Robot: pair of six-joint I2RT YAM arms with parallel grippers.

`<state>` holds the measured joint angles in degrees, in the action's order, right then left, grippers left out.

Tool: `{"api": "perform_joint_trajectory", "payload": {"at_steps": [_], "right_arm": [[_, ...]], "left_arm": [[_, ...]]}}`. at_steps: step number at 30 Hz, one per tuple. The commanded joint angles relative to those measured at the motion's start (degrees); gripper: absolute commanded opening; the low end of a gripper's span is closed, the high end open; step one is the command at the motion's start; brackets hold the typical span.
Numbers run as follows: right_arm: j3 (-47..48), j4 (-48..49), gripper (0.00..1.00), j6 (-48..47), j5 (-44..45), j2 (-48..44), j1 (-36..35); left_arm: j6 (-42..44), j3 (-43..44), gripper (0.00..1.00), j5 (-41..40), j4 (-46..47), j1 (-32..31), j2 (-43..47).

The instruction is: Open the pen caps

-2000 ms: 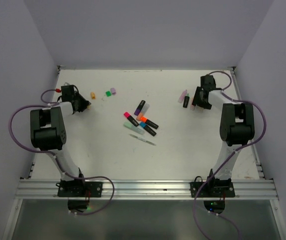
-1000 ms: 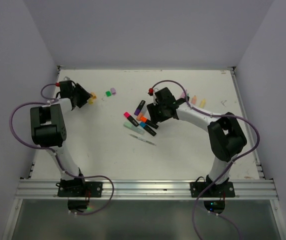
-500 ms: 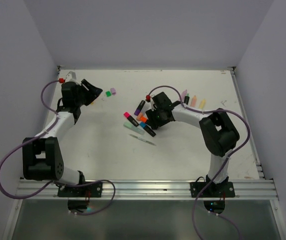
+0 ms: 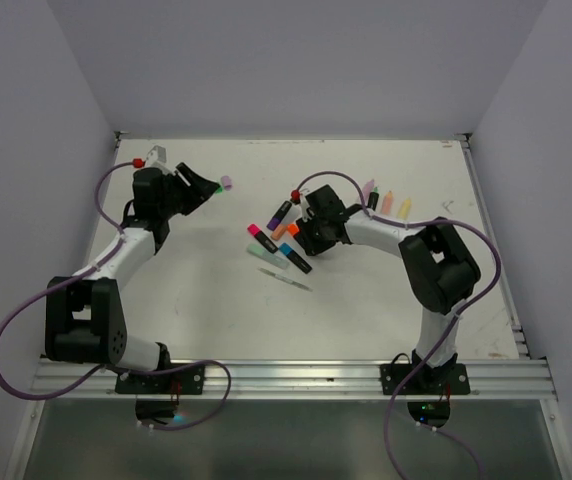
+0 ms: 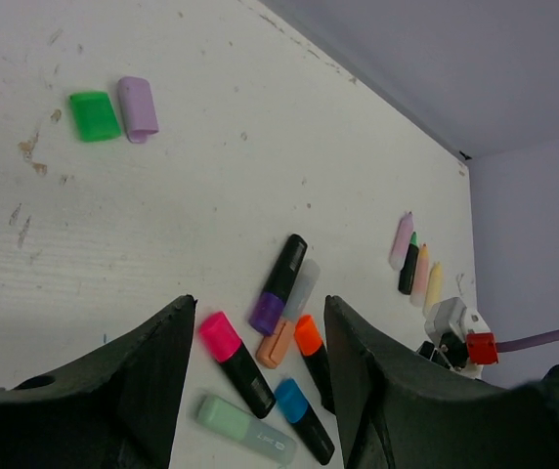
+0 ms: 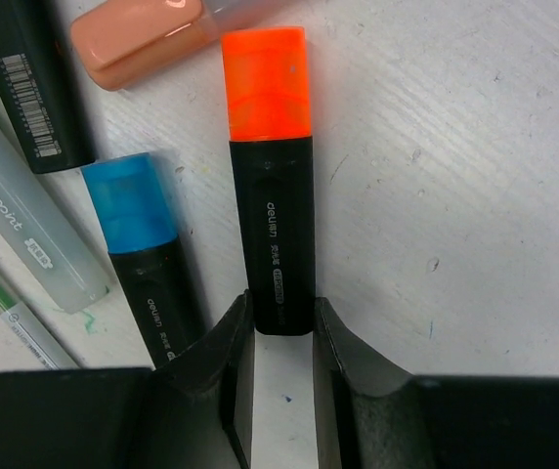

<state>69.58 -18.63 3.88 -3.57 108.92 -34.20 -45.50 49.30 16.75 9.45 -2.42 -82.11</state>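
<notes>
The right end effector is closed on the tail of a black barrel (its fingers press the two long sides). The barrel's long axis runs straight out from the end effector. Its orange cap sits on the far end and points away. Just to the left in the wrist view, a blue cap on a second barrel lies almost parallel and also points away. A peach pen lies crosswise just beyond the orange cap.

The left end effector is open and holds nothing above the bench. Ahead of it and to the left, a loose green cap and a loose lilac cap lie just beside each other. The lilac cap's long axis runs away from the end effector.
</notes>
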Motion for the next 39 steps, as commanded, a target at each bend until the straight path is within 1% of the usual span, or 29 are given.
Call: {"api": "perform_joint_trajectory", "payload": {"at_steps": [1, 4, 7, 8, 10, 11, 12, 13, 15, 19, 21, 27, 36, 39], "right_arm": [[-2.8, 0.3, 0.00, -1.5, 1.5, -2.3, -0.4], [-4.2, 1.3, 0.00, -1.2, 1.5, -6.5, -0.7], [-5.4, 0.6, 0.00, -0.1, 0.9, -12.3, -0.9], [-5.9, 0.5, 0.00, 0.2, 0.8, -14.1, -1.0], [-6.3, -0.1, 0.00, 1.9, -0.1, -17.9, -1.0], [-6.3, -0.3, 0.00, 2.4, -0.9, -18.9, -1.0], [-6.3, -0.4, 0.00, 2.9, -1.9, -19.7, -1.3], [-6.3, -0.4, 0.00, 4.0, -2.6, -21.4, -1.6], [-6.2, 0.2, 0.00, 5.2, -3.5, -22.7, -2.4], [-5.8, 0.5, 0.00, 6.8, -3.1, -24.5, -3.5], [-5.7, 1.2, 0.00, 7.3, -3.4, -25.1, -3.9], [-5.9, 2.7, 0.00, 8.6, -4.0, -26.0, -4.4], [-6.5, 4.2, 0.00, 9.6, -5.4, -25.8, -4.7], [-6.7, 4.3, 0.00, 9.6, -5.6, -26.0, -4.7]], "left_arm": [[-0.7, -0.7, 0.59, 3.7, 4.3, -0.8, 1.3], [-1.1, -0.6, 0.58, 7.1, 5.6, -1.6, 0.5], [-1.4, -1.2, 0.58, 12.6, 8.6, -2.9, -0.2], [-1.8, -2.3, 0.59, 13.7, 10.0, -3.5, -0.4], [-4.0, -3.9, 0.61, 16.5, 15.8, -5.0, -0.8], [-4.9, -5.3, 0.61, 17.3, 17.9, -5.7, -1.4], [-6.6, -5.8, 0.63, 18.0, 22.1, -7.4, -1.9], [-7.3, -6.1, 0.66, 19.0, 23.8, -8.4, -2.5], [-9.2, -6.2, 0.67, 19.3, 27.3, -11.7, -4.6], [-12.0, -5.9, 0.67, 18.8, 31.7, -15.9, -7.4], [-12.6, -5.4, 0.67, 18.4, 32.8, -17.7, -8.2], [-13.9, -4.5, 0.65, 17.6, 34.1, -20.0, -9.7], [-14.2, -3.6, 0.63, 16.7, 33.0, -21.2, -11.2], [-14.4, -3.2, 0.61, 16.4, 33.0, -21.6, -11.5]]}}
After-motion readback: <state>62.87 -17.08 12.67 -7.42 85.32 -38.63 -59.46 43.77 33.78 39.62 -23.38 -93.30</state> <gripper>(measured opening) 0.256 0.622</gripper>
